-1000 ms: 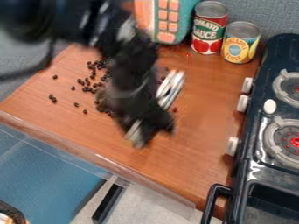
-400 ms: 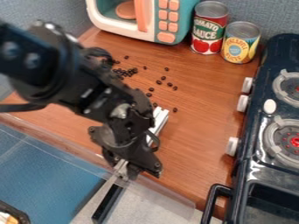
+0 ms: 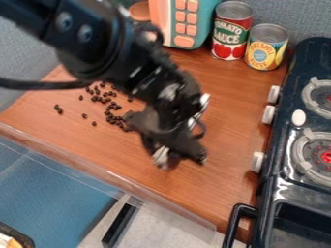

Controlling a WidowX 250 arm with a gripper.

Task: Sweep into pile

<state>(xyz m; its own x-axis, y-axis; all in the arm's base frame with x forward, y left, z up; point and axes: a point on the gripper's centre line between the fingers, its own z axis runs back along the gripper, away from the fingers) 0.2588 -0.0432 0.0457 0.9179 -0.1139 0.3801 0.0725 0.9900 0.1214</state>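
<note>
Beans [image 3: 110,116]: small, dark, loose on the worktop [image 3: 229,116], left of and behind the claw [image 3: 181,154]. Likely light, hard, quick to roll; not fragile. Don't pinch singly; push low from the outer strays inward, gently or they scatter. Claw at mid-worktop; can't tell if released, clenched or grasping the pale piece [image 3: 161,157] at its tip. Worktop smooth wood-look, should slide easily. Cans [image 3: 231,31] and toy microwave [image 3: 186,22] at back, stove [image 3: 282,145] right, grey wall [image 3: 300,17] behind.
</note>
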